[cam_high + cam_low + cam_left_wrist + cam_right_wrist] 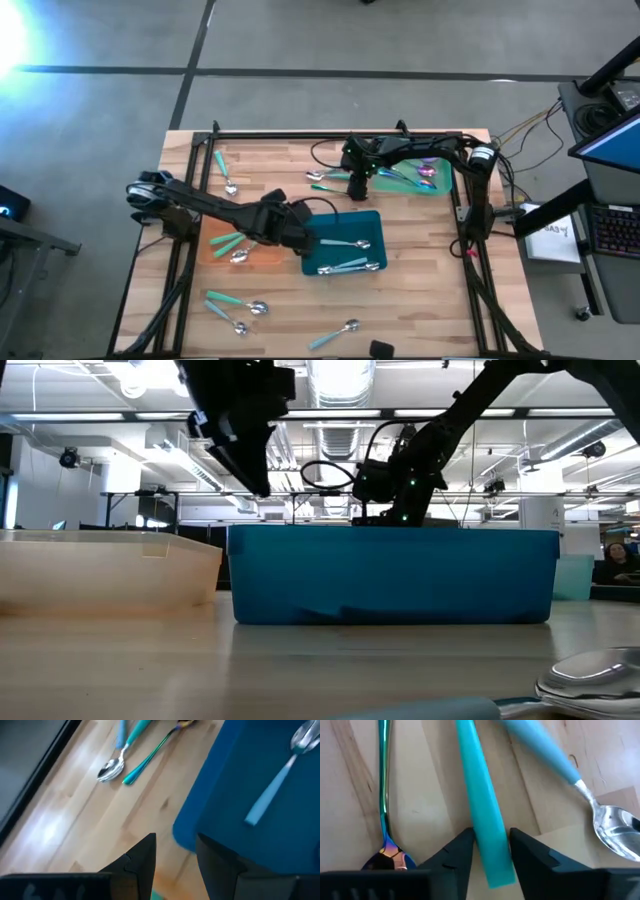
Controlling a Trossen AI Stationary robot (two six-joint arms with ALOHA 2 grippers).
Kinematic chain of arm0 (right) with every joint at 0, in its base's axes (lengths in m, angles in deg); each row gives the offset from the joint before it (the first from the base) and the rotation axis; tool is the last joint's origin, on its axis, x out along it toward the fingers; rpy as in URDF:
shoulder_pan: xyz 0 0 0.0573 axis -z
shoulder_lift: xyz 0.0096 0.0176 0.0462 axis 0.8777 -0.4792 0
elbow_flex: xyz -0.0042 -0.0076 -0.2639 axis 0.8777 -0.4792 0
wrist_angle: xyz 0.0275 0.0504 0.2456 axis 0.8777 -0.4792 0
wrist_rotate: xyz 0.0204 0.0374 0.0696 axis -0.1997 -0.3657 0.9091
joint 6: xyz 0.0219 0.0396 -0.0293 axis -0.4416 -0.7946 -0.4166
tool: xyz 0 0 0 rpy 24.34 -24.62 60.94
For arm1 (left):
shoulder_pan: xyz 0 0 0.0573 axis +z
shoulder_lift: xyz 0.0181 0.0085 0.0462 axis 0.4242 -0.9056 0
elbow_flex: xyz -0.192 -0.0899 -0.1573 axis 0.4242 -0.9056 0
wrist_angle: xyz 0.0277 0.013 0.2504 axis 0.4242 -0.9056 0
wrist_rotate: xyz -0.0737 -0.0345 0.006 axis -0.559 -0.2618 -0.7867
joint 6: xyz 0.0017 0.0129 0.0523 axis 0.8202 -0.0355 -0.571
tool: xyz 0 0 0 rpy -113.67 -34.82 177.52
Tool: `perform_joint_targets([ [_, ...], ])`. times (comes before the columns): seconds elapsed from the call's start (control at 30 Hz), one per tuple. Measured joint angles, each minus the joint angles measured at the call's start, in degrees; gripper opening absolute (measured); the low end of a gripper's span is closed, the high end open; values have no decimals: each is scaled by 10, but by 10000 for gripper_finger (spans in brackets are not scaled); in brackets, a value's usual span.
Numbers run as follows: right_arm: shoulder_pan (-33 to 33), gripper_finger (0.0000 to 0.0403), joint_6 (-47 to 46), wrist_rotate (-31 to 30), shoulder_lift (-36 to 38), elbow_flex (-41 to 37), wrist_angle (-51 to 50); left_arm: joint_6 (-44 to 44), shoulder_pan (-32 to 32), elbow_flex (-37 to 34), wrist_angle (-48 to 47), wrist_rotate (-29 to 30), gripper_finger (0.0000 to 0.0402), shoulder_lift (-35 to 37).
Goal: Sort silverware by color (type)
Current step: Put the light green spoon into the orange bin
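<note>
The silverware is spread over the wooden table. My right gripper (490, 857) is down over a group of pieces (325, 180) left of the green tray (440, 185), with a teal-handled piece (482, 795) between its fingers. An iridescent spoon (384, 795) and a light-blue-handled spoon (545, 750) lie flat on either side of it. My left gripper (175, 865) hangs open and empty at the blue tray's left corner (187, 832), between that tray (372, 225) and the orange tray (268, 258). Spoons (345, 244) lie in the blue tray. My right gripper has the teal handle (490, 845) between its two fingers, close to the handle's free end. The fingers come from above, slanting down, and lie across the handle. The piece lies flat on the table.
The orange tray holds a few teal-handled pieces (232, 243). Loose pieces lie at the far left (222, 170) and near the front edge (235, 305), (335, 335). The green tray holds iridescent pieces (425, 172). A black frame (300, 134) borders the table.
</note>
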Motion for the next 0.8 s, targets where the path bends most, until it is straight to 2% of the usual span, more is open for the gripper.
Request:
perform_joint_targets([
  [0.17, 0, 65, 6, -1, 3, 0, -5, 10, 0, -27, 123, 0, 122, 0],
  [0.33, 0, 64, 14, 2, 12, -1, -15, 0, -4, -79, 298, 24, 122, -2],
  [0.6, -1, 64, 6, 79, 64, -5, -41, -21, -3, -159, 523, 52, 122, -2],
  [0.8, -1, 64, -19, 100, 119, -5, -33, -44, -3, -215, 677, 88, 122, -2],
])
